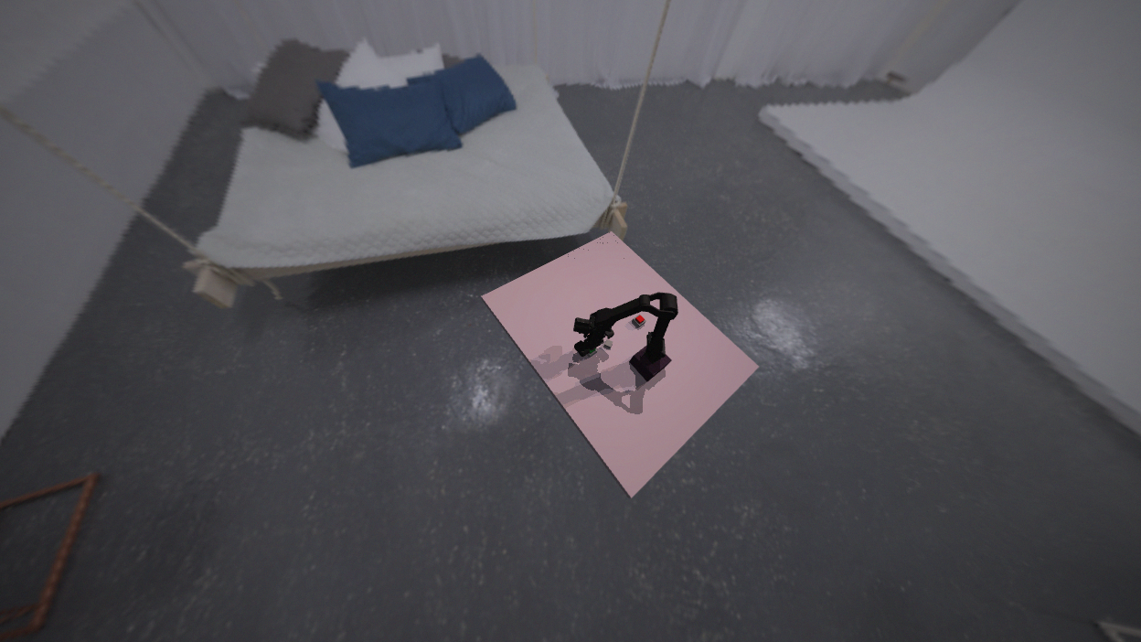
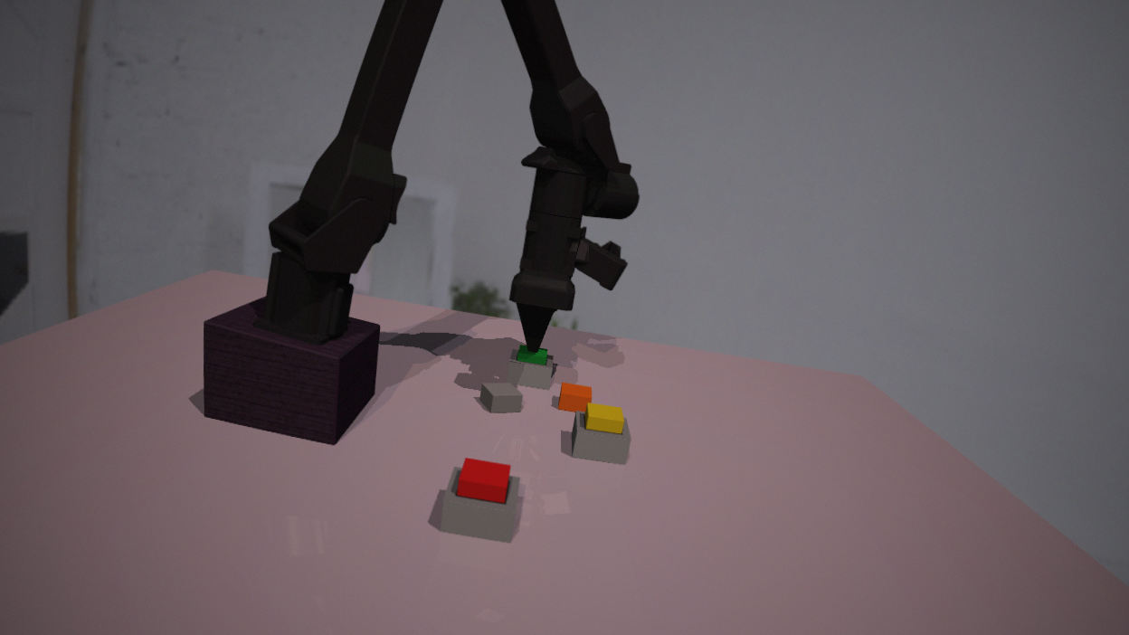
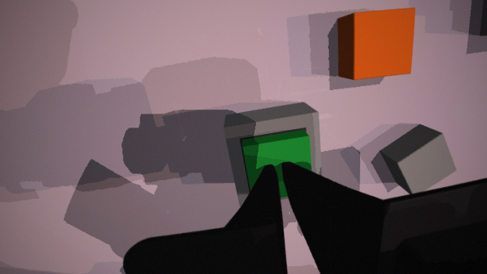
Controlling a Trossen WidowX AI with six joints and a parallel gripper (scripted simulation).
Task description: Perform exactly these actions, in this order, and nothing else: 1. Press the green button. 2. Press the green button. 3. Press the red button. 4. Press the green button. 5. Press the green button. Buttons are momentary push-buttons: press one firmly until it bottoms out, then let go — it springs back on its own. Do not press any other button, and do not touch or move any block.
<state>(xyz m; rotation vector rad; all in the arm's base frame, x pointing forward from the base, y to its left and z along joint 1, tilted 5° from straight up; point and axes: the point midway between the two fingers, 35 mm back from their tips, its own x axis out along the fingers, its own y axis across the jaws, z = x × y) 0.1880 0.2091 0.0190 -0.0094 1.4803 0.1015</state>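
The green button sits in its grey housing under my gripper. The gripper points down and is shut with nothing held. Its fingertips appear to touch the green cap, which stands only a little above the housing rim. Whether the cap is partly pressed is hard to tell. The red button stands raised in its housing, nearest in the exterior view, with nothing touching it.
A yellow button stands right of the red one in the exterior view. An orange block lies behind it. A grey block lies near the green button's housing. The arm's dark base block is at the left.
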